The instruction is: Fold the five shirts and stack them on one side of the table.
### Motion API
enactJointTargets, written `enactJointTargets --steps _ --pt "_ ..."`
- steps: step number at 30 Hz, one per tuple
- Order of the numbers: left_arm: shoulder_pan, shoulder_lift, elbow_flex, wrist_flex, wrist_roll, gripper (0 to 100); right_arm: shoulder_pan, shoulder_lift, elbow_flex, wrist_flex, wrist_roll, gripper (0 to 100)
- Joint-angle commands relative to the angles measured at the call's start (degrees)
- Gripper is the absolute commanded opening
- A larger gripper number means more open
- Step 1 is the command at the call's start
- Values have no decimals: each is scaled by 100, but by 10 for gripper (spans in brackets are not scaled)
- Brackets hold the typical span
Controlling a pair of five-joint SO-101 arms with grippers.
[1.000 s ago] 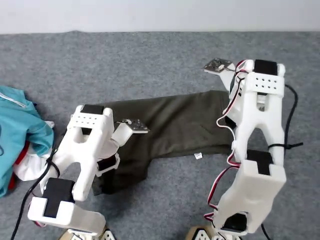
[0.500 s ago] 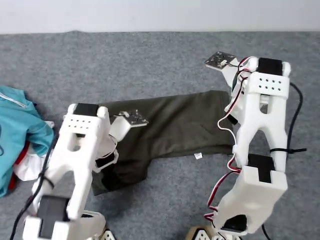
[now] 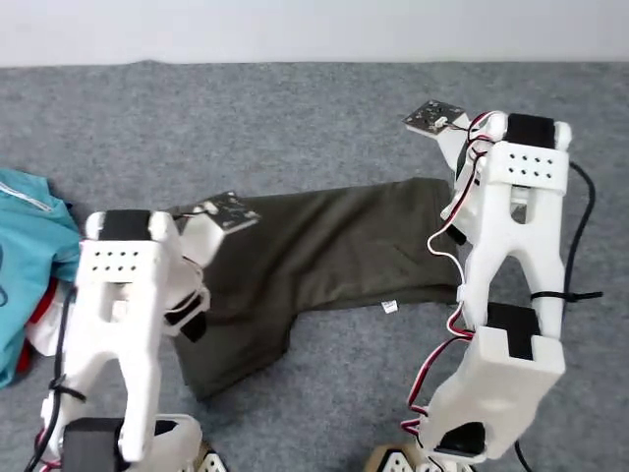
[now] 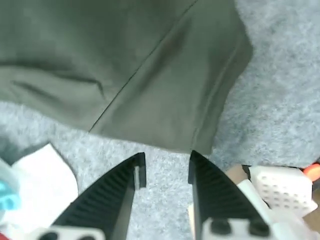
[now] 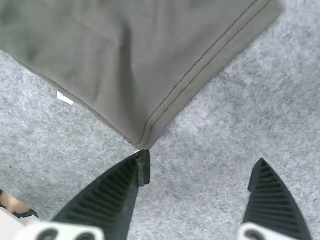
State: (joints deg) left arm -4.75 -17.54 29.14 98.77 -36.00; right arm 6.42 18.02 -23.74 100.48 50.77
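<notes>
An olive green shirt [image 3: 324,256] lies folded into a long band across the middle of the grey table. In the high view the left arm [image 3: 123,285] stands over the shirt's near left end and the right arm [image 3: 516,216] over its right end. My left gripper [image 4: 165,167] is open, hovering just off the hem of the olive shirt [image 4: 130,65]. Over the carpet beside a corner of the olive shirt [image 5: 125,65], my right gripper [image 5: 200,165] is wide open, one fingertip [image 5: 141,162] almost at that corner. Nothing is held.
A heap of unfolded shirts sits at the table's left edge: a teal shirt [image 3: 29,256] on top and a white shirt [image 3: 49,334] below it. A small white tag [image 3: 389,306] hangs at the olive shirt's near edge. The grey table surface [image 3: 295,128] stretches behind the shirt.
The left arm has turned its gripper and moved it slightly away from the camera, still over the shirt's left end. The right arm shifted slightly away from the camera and then stayed put.
</notes>
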Motion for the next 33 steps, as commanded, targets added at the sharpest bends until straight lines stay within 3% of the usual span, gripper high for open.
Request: enactJointTargets --steps 1,7,12,15,21,33 --pt "-308 -220 -163 132 44 147 -31 -374 -35 242 -70 318" --pt "-730 -158 -171 -1415 905 19 -347 -365 141 189 -149 318" --pt "-730 -149 -171 -2505 2022 8 -409 -365 141 -101 -1187 316" --pt "-703 -132 -171 -2919 2224 8 -400 -365 141 -136 -1635 240" --pt "-651 686 -444 -3130 2224 8 -338 -426 132 -48 -1714 4" --pt "-642 3499 -2730 -2910 2251 8 189 -1015 53 233 -1714 9"
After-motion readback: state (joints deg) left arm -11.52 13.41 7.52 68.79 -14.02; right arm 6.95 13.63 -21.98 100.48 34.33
